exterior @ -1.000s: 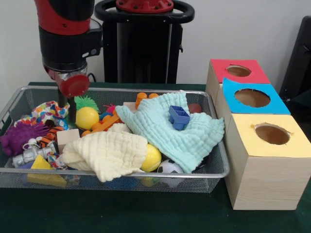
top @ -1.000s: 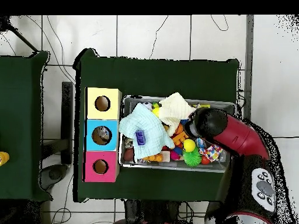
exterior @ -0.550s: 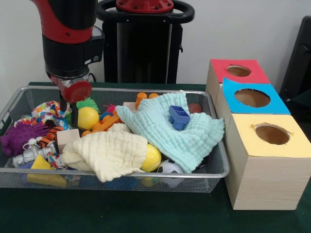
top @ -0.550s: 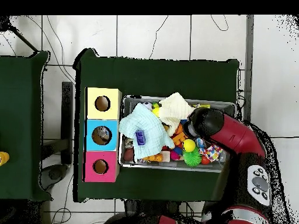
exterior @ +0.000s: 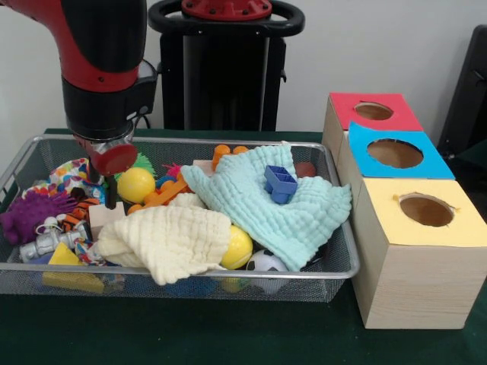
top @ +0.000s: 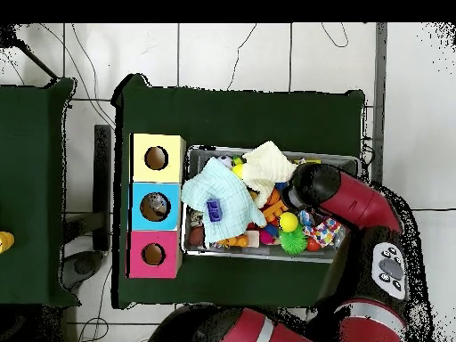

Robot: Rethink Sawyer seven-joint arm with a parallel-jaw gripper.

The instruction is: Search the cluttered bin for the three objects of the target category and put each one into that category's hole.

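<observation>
Wire bin (exterior: 335,268) is full of clutter, and your hand (exterior: 111,199) is low in it beside the yellow ball (exterior: 136,184); whether it grips anything, I cannot tell. Sorting looks barely begun.

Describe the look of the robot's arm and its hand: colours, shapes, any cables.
The arm is a thick rounded tube with a glossy red shell and a wide black cylindrical band below it. Under that sits a round red disc-shaped cap. The hand shows as two dark fingers beneath the cap. From overhead, the arm reads red with a black end. No cables are visible on it.
</observation>
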